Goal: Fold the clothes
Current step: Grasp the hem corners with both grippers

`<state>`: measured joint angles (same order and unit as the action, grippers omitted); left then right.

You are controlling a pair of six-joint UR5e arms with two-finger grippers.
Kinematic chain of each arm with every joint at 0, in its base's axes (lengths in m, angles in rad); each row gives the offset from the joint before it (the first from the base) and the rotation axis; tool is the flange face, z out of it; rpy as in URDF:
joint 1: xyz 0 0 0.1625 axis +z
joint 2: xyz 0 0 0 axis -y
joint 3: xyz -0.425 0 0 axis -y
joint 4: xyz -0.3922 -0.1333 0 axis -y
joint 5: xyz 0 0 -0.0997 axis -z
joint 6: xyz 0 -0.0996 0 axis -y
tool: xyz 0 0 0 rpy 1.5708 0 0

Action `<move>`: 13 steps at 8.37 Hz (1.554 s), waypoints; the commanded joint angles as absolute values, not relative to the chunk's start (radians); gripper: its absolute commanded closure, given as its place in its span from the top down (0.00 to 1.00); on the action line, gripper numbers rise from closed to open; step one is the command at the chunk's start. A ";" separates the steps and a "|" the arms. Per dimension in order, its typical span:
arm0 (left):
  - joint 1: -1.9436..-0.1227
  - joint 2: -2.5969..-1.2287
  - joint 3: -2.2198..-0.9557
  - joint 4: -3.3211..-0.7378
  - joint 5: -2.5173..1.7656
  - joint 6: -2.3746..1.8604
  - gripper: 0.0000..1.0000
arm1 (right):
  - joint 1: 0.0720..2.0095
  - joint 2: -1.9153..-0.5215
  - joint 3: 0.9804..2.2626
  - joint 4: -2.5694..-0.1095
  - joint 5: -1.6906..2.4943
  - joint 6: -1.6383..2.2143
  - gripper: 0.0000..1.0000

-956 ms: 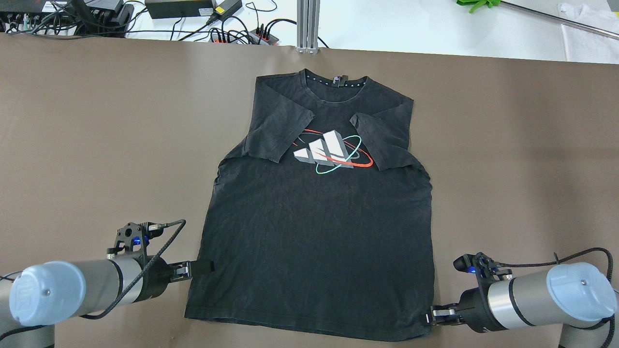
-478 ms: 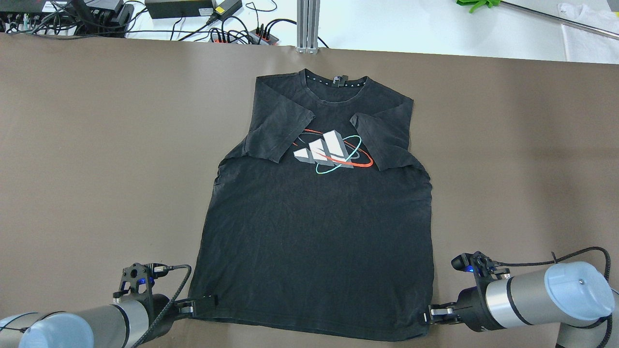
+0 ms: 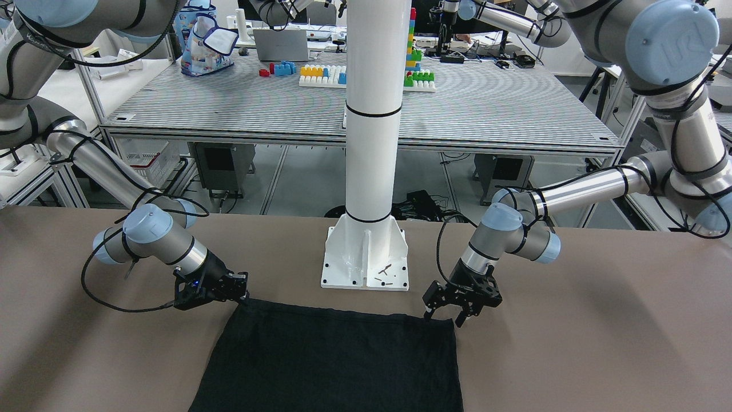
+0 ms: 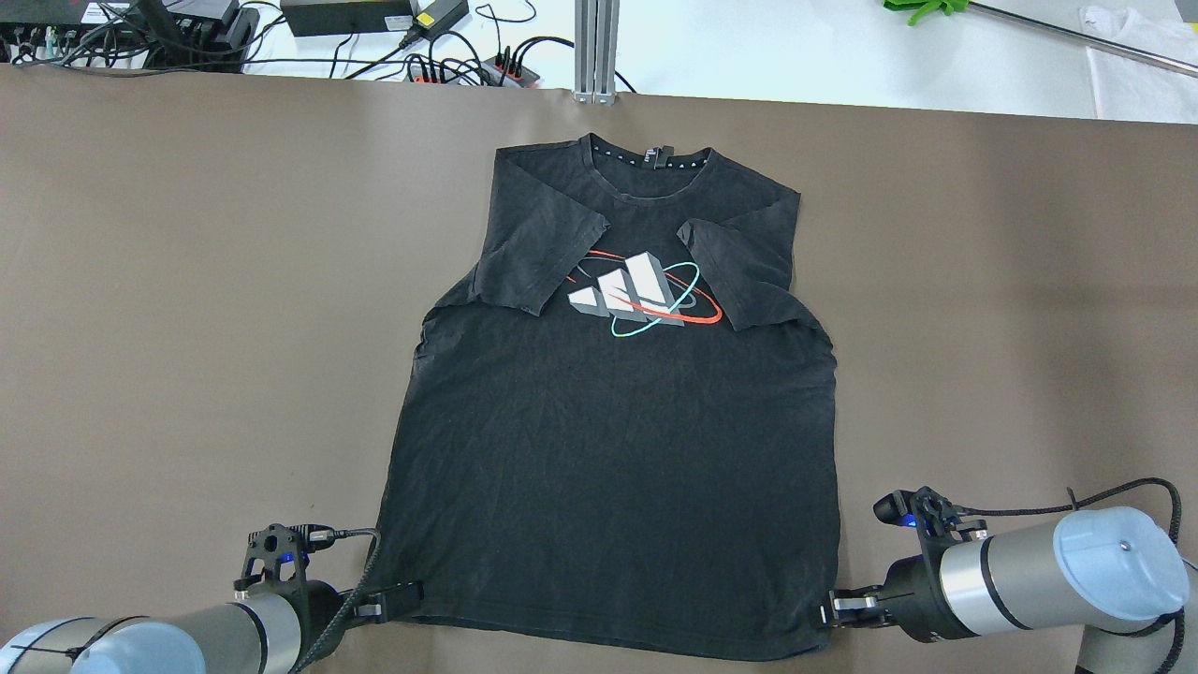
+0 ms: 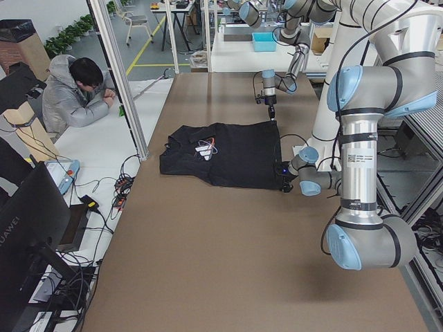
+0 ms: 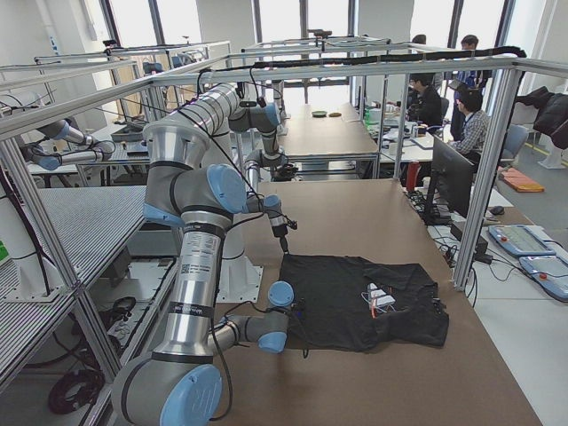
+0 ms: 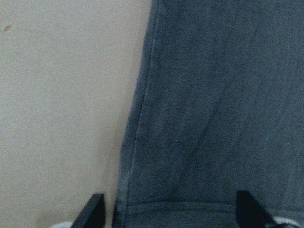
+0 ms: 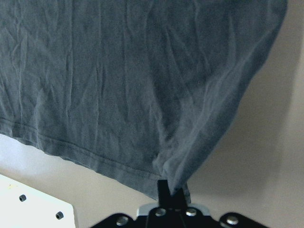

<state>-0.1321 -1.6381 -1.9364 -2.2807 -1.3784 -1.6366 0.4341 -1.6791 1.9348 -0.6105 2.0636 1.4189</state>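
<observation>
The clothes are one black T-shirt point(image 4: 618, 449) with a white, red and teal print, flat on the brown table with both sleeves folded in over the chest. My left gripper point(image 4: 404, 595) is open at the shirt's near left hem corner. In the left wrist view its fingertips point(image 7: 95, 211) stand wide apart with the hem point(image 7: 204, 118) between them. In the front view it point(image 3: 441, 316) hangs just over that corner. My right gripper point(image 4: 827, 613) is shut on the near right hem corner. The right wrist view shows the fabric point(image 8: 118, 71) pinched and drawn into a peak.
A white pole point(image 3: 372, 114) on a white base plate point(image 3: 366, 260) stands at the robot's side of the table, just behind the hem. Cables and power strips point(image 4: 374, 37) and an aluminium post point(image 4: 595, 47) lie past the far edge. Bare brown table point(image 4: 187, 281) flanks the shirt.
My left gripper has moved along the shirt's left edge toward the robot, from the side seam down to the hem corner. The right gripper has stayed on its corner.
</observation>
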 commanded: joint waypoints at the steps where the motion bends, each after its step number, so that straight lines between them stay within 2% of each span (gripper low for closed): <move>1: -0.132 -1.635 -1.936 -2.281 -1.376 -1.637 0.43 | 0.434 -1.678 1.934 -0.611 2.063 1.419 0.00; 2: -0.133 -1.629 -1.937 -2.281 -1.376 -1.635 0.00 | 0.434 -1.678 1.934 -0.611 2.062 1.419 0.00; 7: -0.138 -1.628 -1.983 -2.279 -1.400 -1.620 0.00 | 0.443 -1.672 1.940 -0.611 2.071 1.419 0.00; 10: -0.164 -1.628 -2.133 -2.276 -1.487 -1.620 0.00 | 0.514 -1.680 2.029 -0.612 2.164 1.422 0.00; 12: -0.246 -1.614 -2.224 -2.276 -1.659 -1.620 0.00 | 0.646 -1.686 2.069 -0.611 2.363 1.422 0.00; 13: -0.293 -1.589 -2.270 -2.279 -1.737 -1.620 0.00 | 0.702 -1.701 2.135 -0.611 2.482 1.427 0.00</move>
<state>-0.2123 -1.6194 -2.1838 -2.2766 -1.5913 -1.6199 0.5867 -1.6853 2.0494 -0.6113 2.2752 1.4220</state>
